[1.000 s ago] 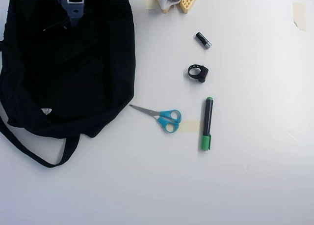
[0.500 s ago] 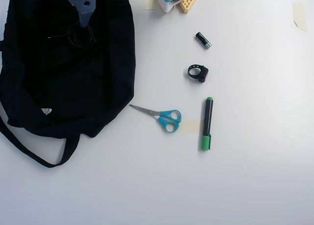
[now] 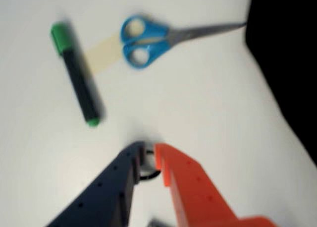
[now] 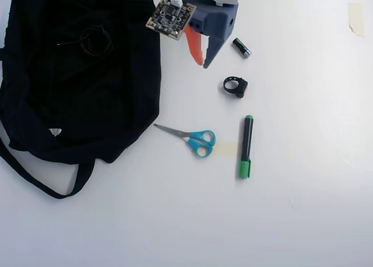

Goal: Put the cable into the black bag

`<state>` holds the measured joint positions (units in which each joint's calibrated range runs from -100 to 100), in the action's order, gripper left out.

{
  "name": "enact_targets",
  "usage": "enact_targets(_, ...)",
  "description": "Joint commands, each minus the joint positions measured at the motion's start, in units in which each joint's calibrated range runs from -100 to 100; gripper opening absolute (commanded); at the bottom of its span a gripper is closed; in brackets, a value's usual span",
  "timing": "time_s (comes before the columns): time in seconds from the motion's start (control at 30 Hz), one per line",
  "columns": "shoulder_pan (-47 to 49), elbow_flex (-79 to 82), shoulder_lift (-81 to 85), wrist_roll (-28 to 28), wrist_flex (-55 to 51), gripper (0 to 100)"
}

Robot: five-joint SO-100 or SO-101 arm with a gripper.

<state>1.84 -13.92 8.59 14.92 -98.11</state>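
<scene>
The cable (image 4: 95,39) lies coiled on the black bag (image 4: 122,86), so my nearly closed, empty jaws hang over the bench (image 4: 303,220), needing only retreat.

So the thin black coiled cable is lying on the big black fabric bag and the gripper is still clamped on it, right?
Not quite. The thin black coiled cable does lie on the big black fabric bag, but the overhead view shows the gripper off to the right of the bag above the white table, holding nothing.
</scene>
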Motion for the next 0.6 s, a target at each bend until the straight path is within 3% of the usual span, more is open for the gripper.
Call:
enact_targets(0.0, 3.5, 0.3, 2.1, -0.2, 0.8, 2)
enact_targets(0.3, 3.9, 2.2, 3.9, -0.2, 1.5, 2)
enact_targets(0.57, 3.7, 27.6, 23.7, -1.9, 9.7, 2)
